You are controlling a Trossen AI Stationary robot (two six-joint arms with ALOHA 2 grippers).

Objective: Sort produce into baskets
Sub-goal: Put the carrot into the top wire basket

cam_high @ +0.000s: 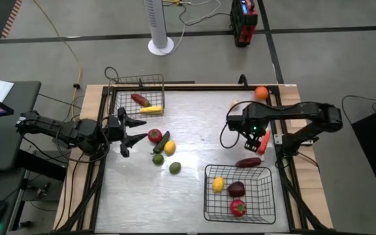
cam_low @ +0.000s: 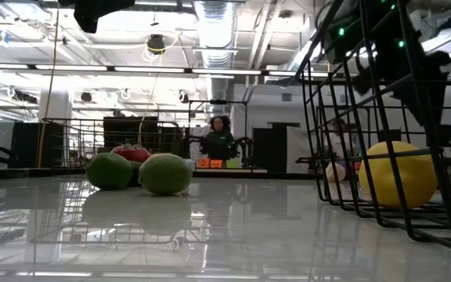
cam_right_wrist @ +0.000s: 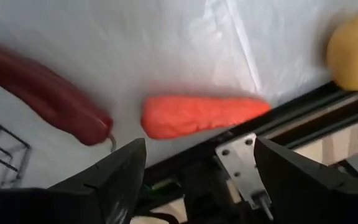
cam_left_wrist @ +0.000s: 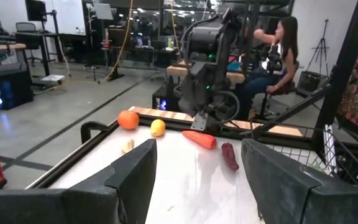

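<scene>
My right gripper hangs open, pointing steeply down, just above an orange-red carrot that lies on its side by the table's right rail. A maroon long piece lies beside it. My left gripper is open and level at the table's left, next to a red tomato. The black basket at the near right holds yellow, maroon and red pieces. The grey basket at the far left holds a red and a yellow long piece.
Beside the tomato lie a dark green long piece, a yellow piece and two green ones. An orange sits at the far right corner, a yellowish round piece near it. People sit beyond the table.
</scene>
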